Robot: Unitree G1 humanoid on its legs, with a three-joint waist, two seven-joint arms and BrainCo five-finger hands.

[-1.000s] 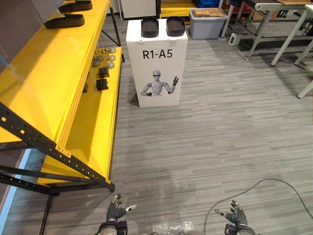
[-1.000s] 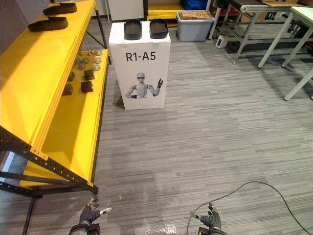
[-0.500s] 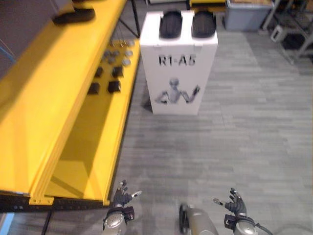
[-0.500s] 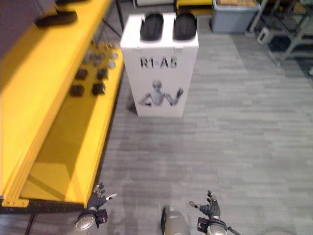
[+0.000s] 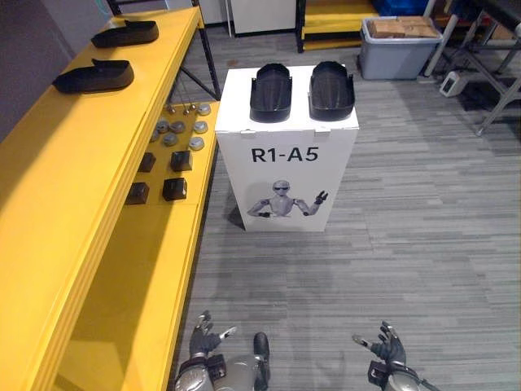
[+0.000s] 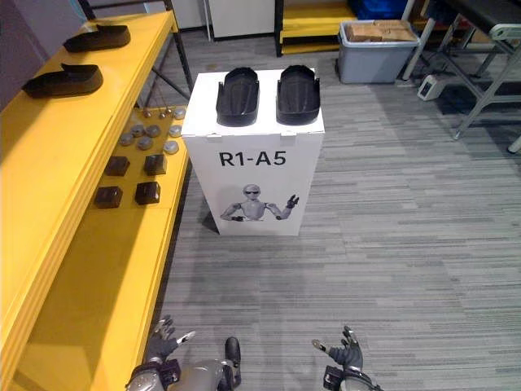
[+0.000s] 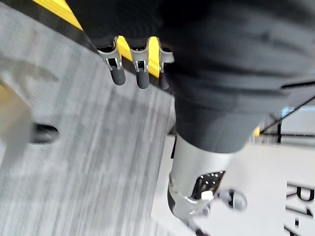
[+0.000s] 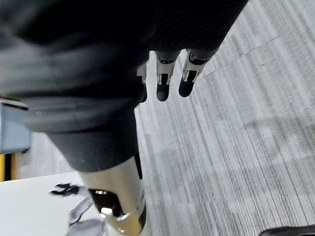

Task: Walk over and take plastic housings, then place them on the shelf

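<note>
Black housings on the box: two of plastic, the left housing point(image 5: 270, 92) and the right housing point(image 5: 331, 90), lie side by side, close but apart, on top of the white box point(image 5: 285, 191), well ahead of both hands.
Long axis on the box: each one runs from the near edge of the box top to the far edge, straight away from the hands. The hollow side faces up.
Housings on the shelf: the near housing point(image 5: 95, 77) and the far housing point(image 5: 124, 33) lie on the upper board of the yellow shelf point(image 5: 57, 187), far ahead and to the left of the left hand. Their long axis goes across the board, crosswise to the pair on the box.
Left hand point(image 5: 199, 344): low, just beside the shelf edge, fingers point(image 7: 118, 73) relaxed and spread, nothing in it.
Right hand point(image 5: 389, 349): low over the grey floor point(image 5: 423, 228), fingers point(image 8: 162, 88) relaxed and spread, empty.
Lower board: small black blocks point(image 5: 173, 188) and grey discs point(image 5: 177, 134), ahead of the left hand.
Grey bin point(image 5: 403, 47): beyond the box, far ahead of the right hand.
</note>
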